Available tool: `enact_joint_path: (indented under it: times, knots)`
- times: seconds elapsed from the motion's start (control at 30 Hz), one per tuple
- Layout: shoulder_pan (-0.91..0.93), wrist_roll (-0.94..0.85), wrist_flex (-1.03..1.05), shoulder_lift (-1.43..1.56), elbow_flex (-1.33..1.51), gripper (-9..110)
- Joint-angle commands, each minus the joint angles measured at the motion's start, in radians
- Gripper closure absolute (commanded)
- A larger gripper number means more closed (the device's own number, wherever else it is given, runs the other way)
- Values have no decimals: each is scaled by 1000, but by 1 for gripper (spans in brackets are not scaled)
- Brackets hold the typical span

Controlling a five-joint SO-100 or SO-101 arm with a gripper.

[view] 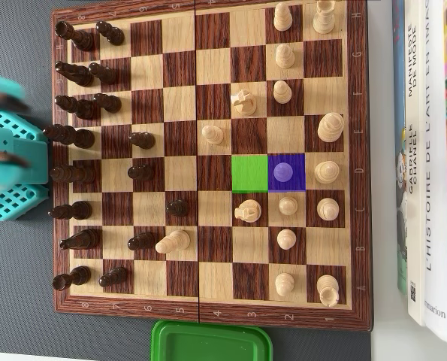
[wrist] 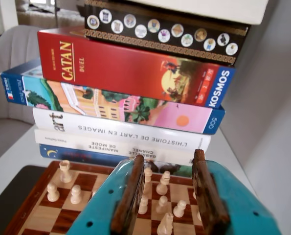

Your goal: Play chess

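The wooden chessboard (view: pixel 208 312) fills the overhead view, with dark pieces (view: pixel 77 74) along its left side and light pieces (view: pixel 327 171) on its right. One square is marked green (view: pixel 249 173). The square to its right is marked purple, with a purple-tinted pawn (view: pixel 283 171) on it. A light piece (view: pixel 172 242) stands upright among the dark ones. My teal gripper (view: pixel 13 162) is at the board's left edge, blurred. In the wrist view my gripper (wrist: pixel 168 157) is open and empty, with brown pads (wrist: pixel 130 196). Light pieces (wrist: pixel 163 183) show between the jaws, farther off on the board (wrist: pixel 37 215).
A stack of books and game boxes (wrist: pixel 135 73) stands just past the board's light-piece end, and is on the right in the overhead view (view: pixel 426 150). A green lidded container (view: pixel 210 342) sits against the board's bottom edge. A dark mat (view: pixel 16 301) lies under the board.
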Motion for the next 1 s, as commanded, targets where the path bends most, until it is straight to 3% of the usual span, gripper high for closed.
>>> enact_joint_path:
  times: [0.0, 0.2, 0.37, 0.97]
  knots:
    - [3, 8, 35, 2, 12, 86]
    - [15, 0, 319, -38, -129, 86]
    - [8, -2, 551, -316, -319, 86]
    - [18, -2, 629, -1244, -784, 86]
